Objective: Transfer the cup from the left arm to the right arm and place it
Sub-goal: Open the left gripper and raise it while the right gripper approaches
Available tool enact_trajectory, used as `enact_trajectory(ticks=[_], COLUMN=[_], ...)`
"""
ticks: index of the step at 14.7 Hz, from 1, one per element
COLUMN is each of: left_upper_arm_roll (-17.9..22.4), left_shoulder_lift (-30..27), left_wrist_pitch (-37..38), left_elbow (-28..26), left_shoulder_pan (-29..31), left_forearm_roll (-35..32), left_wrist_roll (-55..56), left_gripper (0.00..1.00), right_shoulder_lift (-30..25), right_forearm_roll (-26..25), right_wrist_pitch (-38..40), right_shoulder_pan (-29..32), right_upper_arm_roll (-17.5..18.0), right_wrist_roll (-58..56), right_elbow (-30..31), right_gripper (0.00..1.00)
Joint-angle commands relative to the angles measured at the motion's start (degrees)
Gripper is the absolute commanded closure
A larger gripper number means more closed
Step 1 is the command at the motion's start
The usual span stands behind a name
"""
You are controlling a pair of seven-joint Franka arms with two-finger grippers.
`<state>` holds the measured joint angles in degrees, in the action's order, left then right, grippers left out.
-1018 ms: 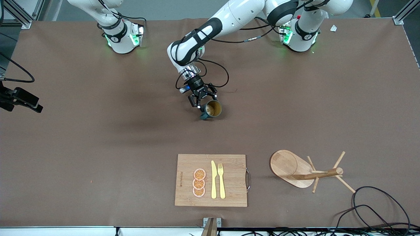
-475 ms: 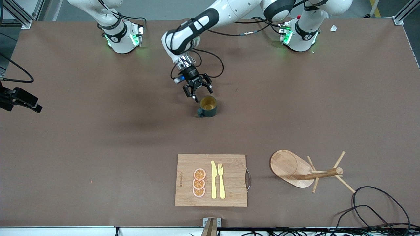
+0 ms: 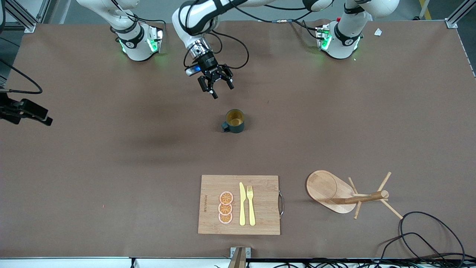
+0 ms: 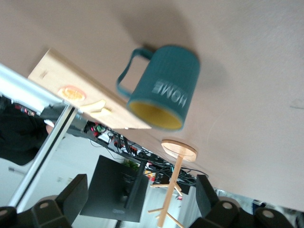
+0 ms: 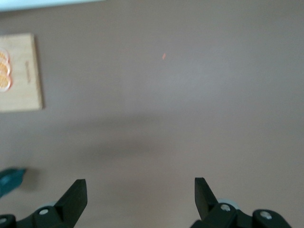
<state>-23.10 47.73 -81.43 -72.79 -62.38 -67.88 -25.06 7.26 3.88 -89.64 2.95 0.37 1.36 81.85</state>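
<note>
The cup [image 3: 234, 121], a dark teal ribbed mug with a tan-yellow inside, stands upright on the brown table, near its middle. No gripper touches it. My left gripper [image 3: 215, 87] is open and empty, above the table between the cup and the arm bases. The left wrist view shows the cup [image 4: 161, 95], with white lettering, well clear of that gripper [image 4: 141, 199]. My right gripper [image 3: 44, 118] is open and empty, at the right arm's end of the table. The right wrist view [image 5: 140, 194] shows bare table and a sliver of the cup [image 5: 10, 180].
A wooden cutting board [image 3: 260, 204] with orange slices, a yellow knife and a fork lies near the front edge. A wooden mug rack [image 3: 346, 191] stands upright beside it, toward the left arm's end. Black cables [image 3: 427, 238] lie at that front corner.
My left gripper held the tilted cup, set it upright on the table, let go and drew back toward the bases. The right gripper shifted only slightly.
</note>
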Motion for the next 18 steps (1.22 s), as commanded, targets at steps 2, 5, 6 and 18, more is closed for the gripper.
enact_trajectory(ticks=[2, 5, 6, 18], left_upper_arm_roll=[0.5, 0.5, 0.3, 0.2], left_shoulder_lift=[-9.9, -16.2, -17.4, -23.2], left_wrist_pitch=[0.5, 0.0, -0.1, -8.0], left_elbow=[-1.7, -1.7, -1.5, -0.7], left_shoulder_pan=[5.0, 12.6, 15.2, 39.6], left_forearm_roll=[5.5, 9.6, 10.3, 25.7], left_wrist_roll=[5.9, 6.4, 6.4, 34.1], left_gripper=[0.0, 0.0, 0.0, 0.0], right_shoulder_lift=[-0.3, -0.2, -0.2, -1.3], right_forearm_roll=[4.3, 4.4, 4.6, 4.9], right_wrist_pitch=[6.3, 5.7, 5.4, -15.0], right_shoulder_pan=[-2.8, -6.0, -6.7, -31.1], right_upper_arm_roll=[1.1, 1.1, 1.1, 1.0], right_wrist_roll=[5.7, 7.1, 7.1, 39.6], right_elbow=[0.6, 2.1, 2.4, 19.2], right_gripper=[0.0, 0.0, 0.0, 0.0])
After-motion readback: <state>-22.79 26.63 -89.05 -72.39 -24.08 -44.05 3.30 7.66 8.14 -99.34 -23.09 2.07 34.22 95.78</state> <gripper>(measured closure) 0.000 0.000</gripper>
